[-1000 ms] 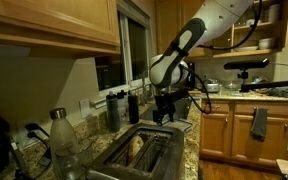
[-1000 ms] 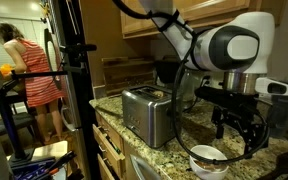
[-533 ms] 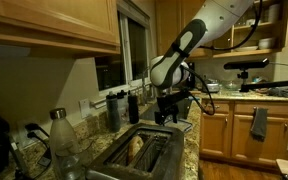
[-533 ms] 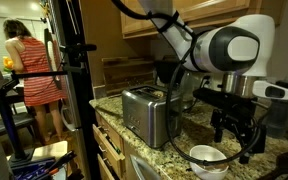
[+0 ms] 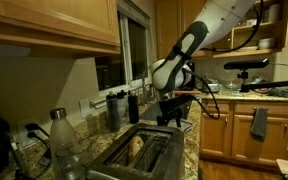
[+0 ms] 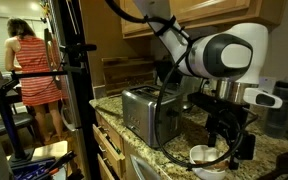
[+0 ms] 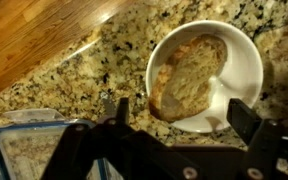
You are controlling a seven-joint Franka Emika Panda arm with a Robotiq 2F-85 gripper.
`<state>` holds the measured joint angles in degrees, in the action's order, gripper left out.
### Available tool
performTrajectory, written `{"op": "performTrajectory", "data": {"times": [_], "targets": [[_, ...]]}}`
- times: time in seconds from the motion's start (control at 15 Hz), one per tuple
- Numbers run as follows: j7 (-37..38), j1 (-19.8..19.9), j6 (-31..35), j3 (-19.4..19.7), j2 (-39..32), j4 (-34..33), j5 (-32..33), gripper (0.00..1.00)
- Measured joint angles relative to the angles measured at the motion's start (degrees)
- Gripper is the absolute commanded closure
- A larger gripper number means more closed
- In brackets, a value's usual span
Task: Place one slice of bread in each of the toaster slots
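Lowered since a second ago, the black tool (image 6: 232, 152) hangs open over a pale bread slice (image 7: 189, 78) in a round white bowl (image 7: 249, 55) beside the shiny silver toaster (image 6: 144, 115). An off-centre descent could clip the rim, tipping the bowl.

I count one wide boxy toaster of shiny silver metal (image 6: 146, 115), and two long narrow dark slots (image 5: 156, 153) in its top. Slices of pale, browned bread come to two: one bread slice in a slot (image 5: 136, 147) and one bread slice in a bowl (image 7: 189, 75). There is one round white bowl (image 7: 239, 58), one clear rectangular container with a blue rim (image 7: 24, 130), and one tall clear plastic bottle (image 5: 62, 140). By the window I make out three dark bottles (image 5: 133, 106), though that corner is dim and I may be miscounting. One person in a red dress (image 6: 34, 78) is in view. My one pincer (image 7: 181, 110) has two dark fingers (image 7: 119, 112).
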<state>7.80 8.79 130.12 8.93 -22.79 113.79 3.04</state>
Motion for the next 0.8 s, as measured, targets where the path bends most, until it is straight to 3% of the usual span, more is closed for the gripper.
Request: {"op": "performTrajectory", "data": {"times": [0.6, 0.67, 0.73, 0.8], "targets": [[1.43, -0.1, 0.0, 0.28, 0.39, 1.84, -0.09, 0.0], [1.43, -0.11, 0.0, 0.28, 0.4, 1.87, -0.1, 0.09], [1.43, -0.11, 0.0, 0.28, 0.41, 1.88, -0.11, 0.25], [1.43, -0.12, 0.02, 0.28, 0.42, 1.88, -0.11, 0.33]]}}
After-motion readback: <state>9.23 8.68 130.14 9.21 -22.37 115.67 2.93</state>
